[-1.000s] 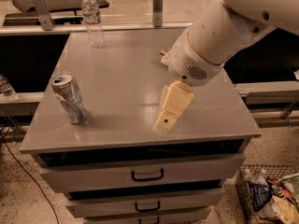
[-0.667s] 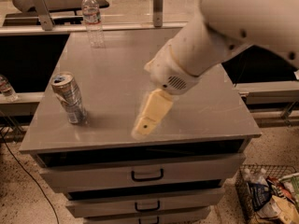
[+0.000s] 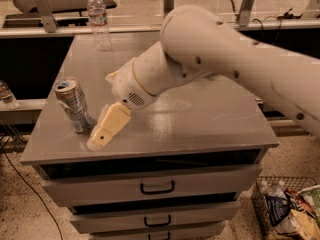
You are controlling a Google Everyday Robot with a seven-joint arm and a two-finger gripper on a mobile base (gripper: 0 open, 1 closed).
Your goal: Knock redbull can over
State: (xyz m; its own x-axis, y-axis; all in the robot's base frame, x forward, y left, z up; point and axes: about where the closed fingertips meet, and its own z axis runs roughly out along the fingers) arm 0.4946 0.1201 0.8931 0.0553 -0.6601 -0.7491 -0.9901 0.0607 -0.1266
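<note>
The redbull can (image 3: 72, 105) stands upright, leaning slightly left, near the front left corner of the grey cabinet top (image 3: 200, 119). It is silver and blue with a shiny top. My gripper (image 3: 102, 134) hangs from the big white arm (image 3: 210, 54), its cream fingers pointing down and left, tip well above the tabletop just right of the can's base. There is a small gap between it and the can.
A clear water bottle (image 3: 99, 21) stands at the back left of the top. Drawers (image 3: 157, 188) are below the front edge. A wire basket (image 3: 287, 206) with bags sits on the floor at right. Another bottle (image 3: 6, 94) lies on a shelf at far left.
The arm has swung left across the cabinet top, bringing the gripper from the middle right to just beside the can. The can has not moved.
</note>
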